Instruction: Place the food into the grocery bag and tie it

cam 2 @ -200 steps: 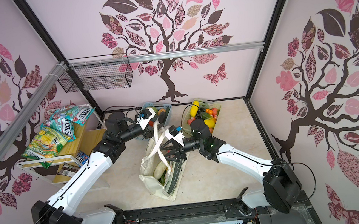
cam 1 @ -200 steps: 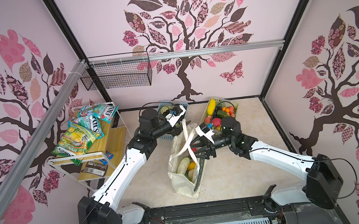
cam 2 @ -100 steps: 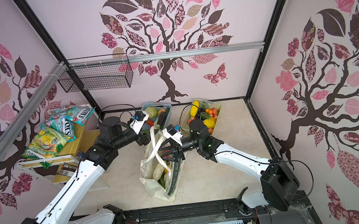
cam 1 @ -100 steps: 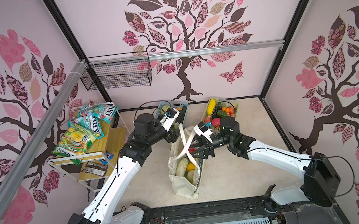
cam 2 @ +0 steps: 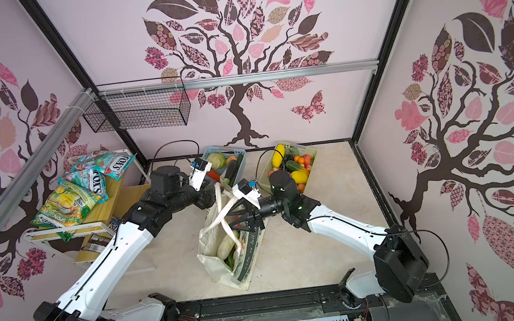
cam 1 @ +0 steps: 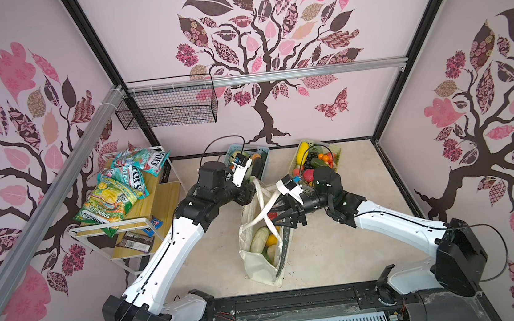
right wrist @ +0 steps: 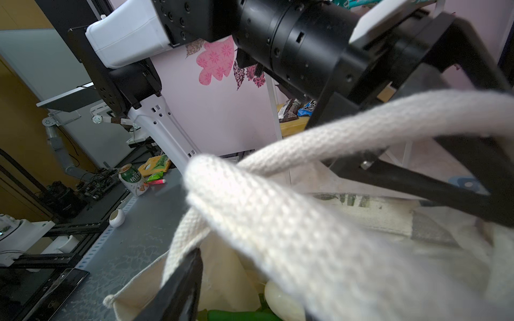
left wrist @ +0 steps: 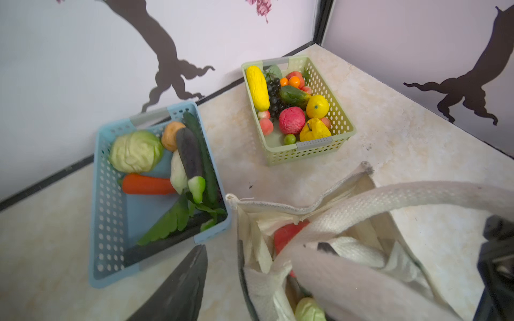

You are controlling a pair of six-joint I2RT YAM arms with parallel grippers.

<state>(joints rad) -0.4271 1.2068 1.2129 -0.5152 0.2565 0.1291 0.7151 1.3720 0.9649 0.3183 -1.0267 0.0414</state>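
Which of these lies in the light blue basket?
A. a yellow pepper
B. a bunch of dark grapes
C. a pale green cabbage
C: in the left wrist view the cabbage lies inside the light blue basket, next to an orange carrot.

Close to your lens two cream straps [right wrist: 278, 236] cross — one lying over the other — above the open grocery bag [right wrist: 139, 290]. Your right gripper [right wrist: 271, 212] has its fingers [right wrist: 180, 280] spread, the straps running between them. Inside the bag lie a white vegetable [right wrist: 281, 300] and a green vegetable [right wrist: 236, 315]; the left arm [right wrist: 292, 36] looms behind.
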